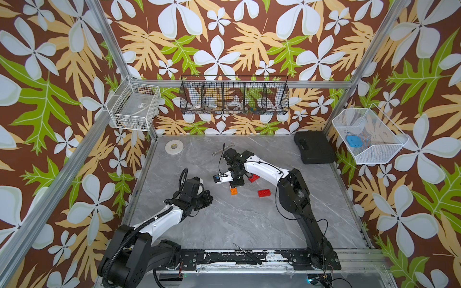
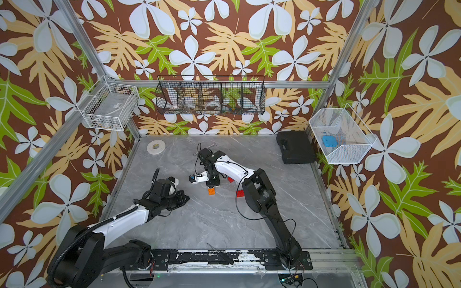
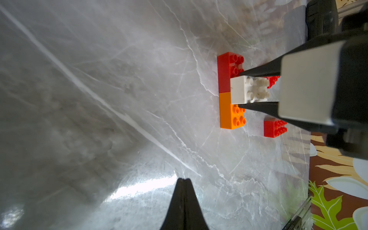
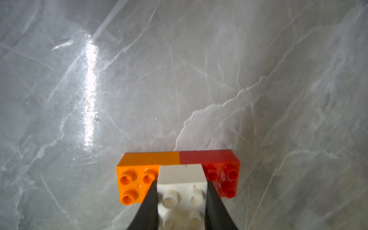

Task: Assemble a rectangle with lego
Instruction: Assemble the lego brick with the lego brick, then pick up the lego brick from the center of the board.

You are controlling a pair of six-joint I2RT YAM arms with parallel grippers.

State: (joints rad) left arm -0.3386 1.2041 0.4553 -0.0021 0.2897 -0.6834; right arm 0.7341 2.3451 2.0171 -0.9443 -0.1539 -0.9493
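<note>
Five lego bricks lay near the middle of the counter (image 1: 237, 224). An orange brick (image 4: 137, 179) and a red brick (image 4: 223, 175) sat end to end, touching. The white brick (image 4: 182, 173) rode on top of them, straddling their seam. The right fingers (image 4: 147, 201) were clamped on its two opposite side walls. Whether its studs had seated fully could not be told.

Two loose red bricks, one (image 1: 266, 193) in the open and one (image 1: 254, 178) partly under the right arm, waited just beside the build, toward the counter's right edge. The left fingers (image 3: 179, 199) were pressed together on nothing, hanging well apart from the build, toward the left edge.

The bricks looked light, rigid and glossy. Flat side walls seemed the place to take hold, low enough to stop a brick pivoting and clear of the studs. Only the white one tied the base pair together. A push that was not square from above would likely skate the lot across the smooth stone.
</note>
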